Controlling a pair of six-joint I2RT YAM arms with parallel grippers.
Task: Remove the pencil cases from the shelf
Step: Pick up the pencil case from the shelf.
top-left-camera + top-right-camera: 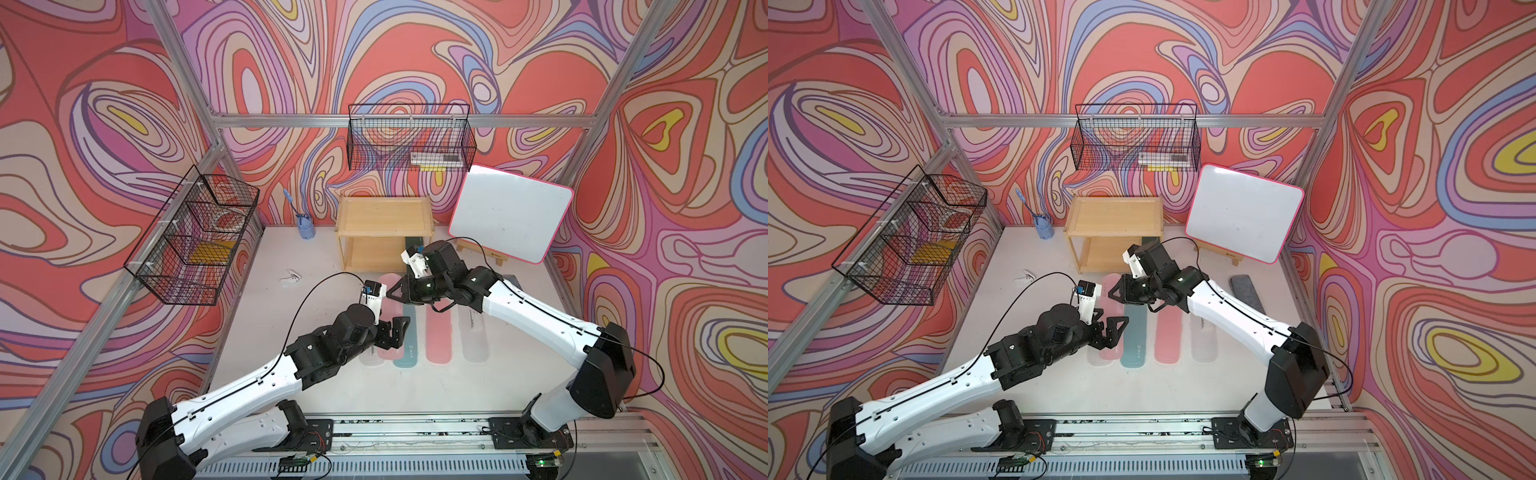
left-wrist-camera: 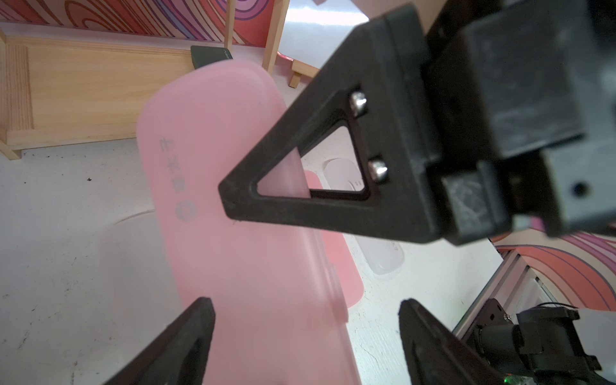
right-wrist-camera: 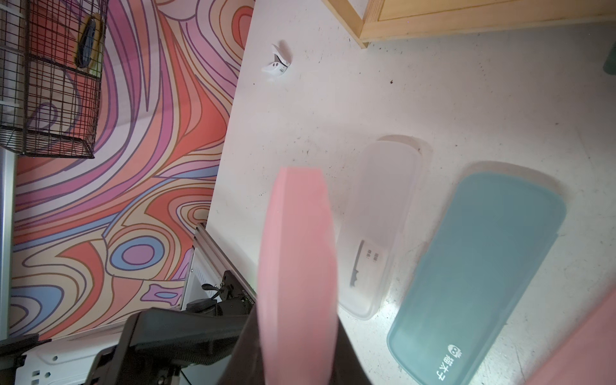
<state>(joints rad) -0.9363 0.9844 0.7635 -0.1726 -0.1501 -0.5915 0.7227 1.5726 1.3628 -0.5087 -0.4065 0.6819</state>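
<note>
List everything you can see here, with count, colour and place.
shelf: one, light wood, back of table
pencil cases: six; one pink, one teal, two whitish flat on the table; second pink case held above it; dark green in the lower shelf tier
wire baskets: two, black, on left and back walls
whiteboard: one, pink-rimmed, right of shelf
cup: one, blue, left of shelf
clip: one, white, on table
block: one, grey, on table
left fingers: black, open either side of the second pink case
right fingers: black, shut on it

Whiteboard (image 1: 511, 212); back basket (image 1: 374, 143) — white clip (image 1: 291, 278)
</note>
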